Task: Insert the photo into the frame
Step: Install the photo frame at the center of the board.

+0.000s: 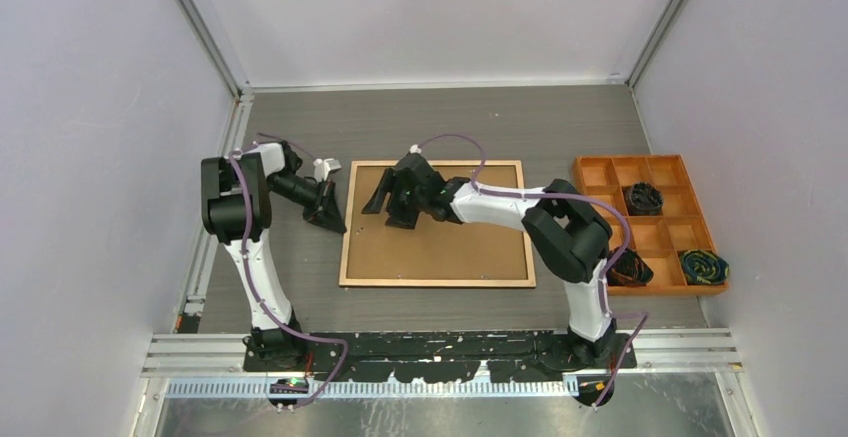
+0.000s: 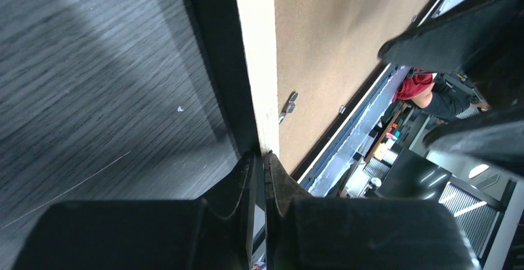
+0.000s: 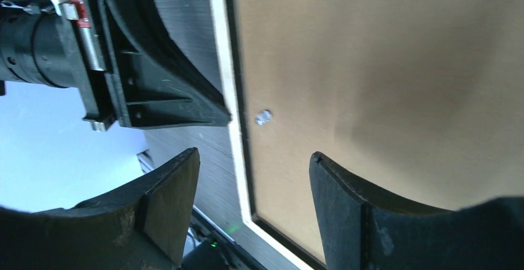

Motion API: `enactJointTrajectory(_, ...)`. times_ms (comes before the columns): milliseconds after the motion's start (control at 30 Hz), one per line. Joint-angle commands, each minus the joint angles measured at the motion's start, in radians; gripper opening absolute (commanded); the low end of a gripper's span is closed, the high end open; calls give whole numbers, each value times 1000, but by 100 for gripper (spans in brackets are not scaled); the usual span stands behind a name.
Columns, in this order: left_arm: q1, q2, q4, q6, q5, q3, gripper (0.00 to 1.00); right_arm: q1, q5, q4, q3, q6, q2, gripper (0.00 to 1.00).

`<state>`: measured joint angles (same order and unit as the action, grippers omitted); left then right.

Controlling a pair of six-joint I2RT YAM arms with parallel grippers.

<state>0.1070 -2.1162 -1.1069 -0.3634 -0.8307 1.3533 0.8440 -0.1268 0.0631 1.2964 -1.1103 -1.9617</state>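
Observation:
The frame (image 1: 435,281) lies back up in the middle of the table, showing its light wood rim (image 2: 256,66) (image 3: 223,66). A brown backing board (image 1: 450,247) (image 2: 333,47) (image 3: 371,66) fills it, with a small metal tab (image 3: 264,117) near the left rim. The photo is out of view. My left gripper (image 1: 335,219) (image 2: 261,154) is shut, with its tips against the frame's left rim. I cannot tell whether it pinches the rim. My right gripper (image 1: 392,212) (image 3: 253,156) hangs open over the frame's left part, with nothing between its fingers.
An orange compartment tray (image 1: 625,158) stands at the right, with dark bundles (image 1: 645,197) in some compartments. White walls close the table on three sides. The right arm reaches across the frame's upper half.

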Motion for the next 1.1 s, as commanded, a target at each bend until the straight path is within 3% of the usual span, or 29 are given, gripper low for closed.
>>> enactJointTrajectory(0, -4, -1, 68, 2, 11, 15, 7, 30, -4, -83, 102, -52, -50, 69)
enactJointTrajectory(633, -4, 12, 71, -10, 12, -4, 3, 62, -47, -38, 230, -82, -221, 64)
enactJointTrajectory(1067, -4, 21, 75, -14, 24, -12, 1, 77, -6, 55, 217, -59, -171, 60)
